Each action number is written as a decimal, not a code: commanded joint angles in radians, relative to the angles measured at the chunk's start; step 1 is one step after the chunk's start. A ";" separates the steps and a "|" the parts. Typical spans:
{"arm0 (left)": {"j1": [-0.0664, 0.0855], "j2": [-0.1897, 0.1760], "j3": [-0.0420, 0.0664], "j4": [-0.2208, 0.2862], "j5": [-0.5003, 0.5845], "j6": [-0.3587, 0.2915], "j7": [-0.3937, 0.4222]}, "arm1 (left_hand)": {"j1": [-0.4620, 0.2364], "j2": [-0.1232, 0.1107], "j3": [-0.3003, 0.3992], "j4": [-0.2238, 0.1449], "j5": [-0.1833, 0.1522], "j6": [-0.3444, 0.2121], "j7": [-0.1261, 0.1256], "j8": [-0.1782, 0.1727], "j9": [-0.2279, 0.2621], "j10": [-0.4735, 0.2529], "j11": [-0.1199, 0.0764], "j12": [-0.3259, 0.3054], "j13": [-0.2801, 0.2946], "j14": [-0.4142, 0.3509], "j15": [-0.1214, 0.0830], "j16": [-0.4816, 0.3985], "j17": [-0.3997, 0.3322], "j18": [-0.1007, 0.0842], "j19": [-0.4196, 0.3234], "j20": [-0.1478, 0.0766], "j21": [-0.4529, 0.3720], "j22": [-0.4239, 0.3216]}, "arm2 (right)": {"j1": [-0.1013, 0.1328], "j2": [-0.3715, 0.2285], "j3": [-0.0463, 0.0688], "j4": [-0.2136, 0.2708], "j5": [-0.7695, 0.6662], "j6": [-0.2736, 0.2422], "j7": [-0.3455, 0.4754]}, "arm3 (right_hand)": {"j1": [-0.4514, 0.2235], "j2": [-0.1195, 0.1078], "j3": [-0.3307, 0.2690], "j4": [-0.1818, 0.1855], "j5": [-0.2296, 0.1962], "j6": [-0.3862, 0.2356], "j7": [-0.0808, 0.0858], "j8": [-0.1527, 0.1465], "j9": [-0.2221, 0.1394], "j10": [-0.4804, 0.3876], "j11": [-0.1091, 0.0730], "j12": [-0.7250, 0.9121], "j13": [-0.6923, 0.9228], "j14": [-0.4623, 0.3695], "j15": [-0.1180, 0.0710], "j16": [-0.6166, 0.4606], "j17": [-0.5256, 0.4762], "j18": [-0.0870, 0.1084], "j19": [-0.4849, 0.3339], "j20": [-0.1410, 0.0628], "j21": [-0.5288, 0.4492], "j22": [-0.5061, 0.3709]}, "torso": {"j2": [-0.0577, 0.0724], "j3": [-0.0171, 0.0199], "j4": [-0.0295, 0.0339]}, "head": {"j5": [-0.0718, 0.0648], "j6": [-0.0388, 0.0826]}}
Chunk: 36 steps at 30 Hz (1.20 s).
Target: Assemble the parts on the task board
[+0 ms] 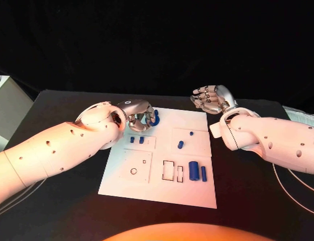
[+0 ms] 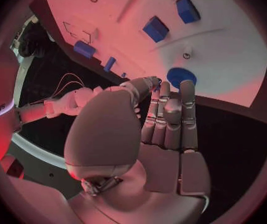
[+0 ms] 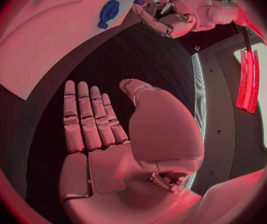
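**Left hand at board's far corner; right hand idle**

The left hand (image 2: pixel 164 119) has its fingers (image 2: pixel 170 109) curled and close together, thumb bent across, tips just beside a round blue part (image 2: pixel 182 76) at the task board (image 1: pixel 157 193)'s far left corner; whether it has hold of that part I cannot tell. Probably positioned to pick it. The right hand (image 3: pixel 102 134) is held tilted above the table, fingers extended, empty, off the board's far right corner, likely kept clear. Other blue parts (image 1: pixel 194 170) rest on the board.
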 commanded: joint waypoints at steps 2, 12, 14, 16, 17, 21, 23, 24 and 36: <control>0.000 -0.028 0.009 0.023 0.031 0.018 0.004 | -0.017 -0.004 -0.009 0.002 -0.003 0.007 -0.003 -0.007 0.005 0.012 0.000 -0.015 0.000 0.007 0.003 0.005 0.000 -0.008 0.002 0.001 0.002 -0.003 | -0.002 -0.001 0.000 -0.001 -0.013 0.016 0.007 | 0.005 0.008 0.000 -0.006 0.005 0.007 0.061 -0.004 -0.001 0.006 0.002 -0.005 -0.002 0.005 0.000 -0.007 -0.001 0.014 -0.002 0.000 0.000 -0.001 | 0.000 0.0016 0.0001 | 0.003 0.002; -0.005 -0.063 0.014 0.020 0.030 0.041 -0.004 | -0.021 -0.003 -0.011 0.004 -0.003 0.010 -0.005 -0.009 0.007 0.017 -0.001 -0.021 0.001 0.005 0.003 0.005 -0.004 -0.008 0.002 0.002 0.000 -0.004 | -0.005 -0.001 0.000 -0.002 -0.016 0.018 0.005 | 0.005 0.009 0.001 -0.007 0.005 0.008 0.061 -0.004 -0.001 0.007 0.001 -0.005 -0.002 0.007 -0.001 -0.007 -0.003 0.014 -0.001 0.000 0.000 -0.003 | 0.001 0.0003 -0.0002 | 0.013 0.006; -0.006 -0.065 0.014 0.014 0.028 0.044 -0.004 | -0.020 -0.003 -0.011 0.003 -0.003 0.011 -0.005 -0.009 0.007 0.018 -0.001 -0.022 0.001 0.004 0.003 0.005 -0.006 -0.008 0.002 0.001 -0.001 -0.004 | -0.005 -0.001 0.000 -0.002 -0.016 0.019 0.005 | 0.005 0.009 0.001 -0.007 0.005 0.008 0.061 -0.004 -0.001 0.007 0.001 -0.005 -0.002 0.007 -0.001 -0.007 -0.003 0.014 -0.001 0.000 0.000 -0.003 | 0.001 0.0015 -0.0022 | 0.017 0.006; -0.006 -0.064 0.013 0.008 0.027 0.046 -0.004 | -0.020 -0.003 -0.011 0.003 -0.003 0.011 -0.005 -0.009 0.007 0.018 -0.001 -0.022 0.001 0.004 0.003 0.005 -0.006 -0.008 0.002 0.001 -0.001 -0.004 | -0.006 -0.001 0.000 -0.002 -0.016 0.019 0.005 | 0.005 0.009 0.001 -0.007 0.005 0.008 0.061 -0.004 -0.001 0.007 0.001 -0.005 -0.002 0.007 -0.001 -0.007 -0.003 0.014 -0.001 0.000 0.000 -0.003 | 0.002 0.0016 -0.0029 | 0.018 0.005; -0.007 -0.063 0.013 0.005 0.027 0.047 -0.004 | -0.019 -0.003 -0.011 0.002 -0.002 0.012 -0.005 -0.009 0.008 0.019 -0.002 -0.024 0.001 0.004 0.003 0.005 -0.005 -0.008 0.002 0.001 -0.001 -0.004 | -0.007 -0.001 0.000 -0.002 -0.016 0.019 0.005 | 0.005 0.009 0.001 -0.007 0.005 0.008 0.061 -0.004 -0.001 0.007 0.001 -0.005 -0.002 0.007 -0.001 -0.007 -0.003 0.014 -0.001 0.000 0.000 -0.003 | 0.003 0.0017 -0.0030 | 0.019 0.006; -0.011 -0.060 0.011 -0.005 0.025 0.047 -0.004 | -0.019 -0.003 -0.011 0.002 -0.002 0.012 -0.005 -0.009 0.008 0.019 -0.002 -0.024 0.001 0.004 0.003 0.005 -0.005 -0.008 0.002 0.001 -0.001 -0.004 | -0.007 -0.002 0.000 -0.001 -0.019 0.020 0.005 | 0.005 0.009 0.001 -0.007 0.005 0.008 0.061 -0.004 -0.001 0.007 0.001 -0.005 -0.002 0.007 -0.001 -0.007 -0.003 0.014 -0.001 0.000 0.000 -0.003 | 0.004 0.0024 -0.0024 | 0.018 0.005; -0.013 -0.059 0.010 -0.009 0.024 0.047 -0.004 | -0.018 -0.002 -0.011 0.002 -0.002 0.013 -0.005 -0.009 0.008 0.020 -0.002 -0.025 0.002 0.004 0.002 0.005 -0.006 -0.008 0.001 0.001 -0.001 -0.005 | -0.008 -0.002 0.000 0.000 -0.020 0.019 0.005 | 0.005 0.009 0.002 -0.008 0.005 0.010 0.060 -0.004 -0.002 0.008 0.001 -0.005 -0.003 0.008 -0.001 -0.008 -0.005 0.014 0.000 0.000 0.001 -0.005 | 0.005 0.0025 -0.0031 | 0.017 0.005; -0.013 -0.058 0.010 -0.011 0.024 0.047 -0.004 | -0.018 -0.002 -0.011 0.002 -0.002 0.013 -0.005 -0.009 0.008 0.020 -0.002 -0.025 0.002 0.004 0.002 0.005 -0.006 -0.008 0.001 0.001 -0.001 -0.005 | -0.008 -0.002 0.000 0.000 -0.020 0.019 0.005 | 0.005 0.009 0.002 -0.008 0.005 0.010 0.060 -0.004 -0.002 0.008 0.001 -0.005 -0.003 0.008 -0.001 -0.008 -0.005 0.014 0.000 0.000 0.001 -0.005 | 0.005 0.0025 -0.0033 | 0.016 0.005; -0.015 -0.057 0.007 -0.025 0.016 0.050 -0.005 | -0.016 -0.001 -0.011 0.001 -0.002 0.013 -0.005 -0.010 0.009 0.021 -0.002 -0.027 0.002 0.003 0.002 0.004 -0.008 -0.007 0.001 0.001 -0.002 -0.005 | -0.008 -0.004 0.000 0.001 -0.022 0.018 0.005 | 0.005 0.009 0.002 -0.008 0.005 0.010 0.060 -0.004 -0.002 0.008 0.001 -0.005 -0.003 0.008 -0.001 -0.008 -0.005 0.014 0.000 0.000 0.001 -0.005 | 0.004 0.0029 -0.0025 | 0.016 0.001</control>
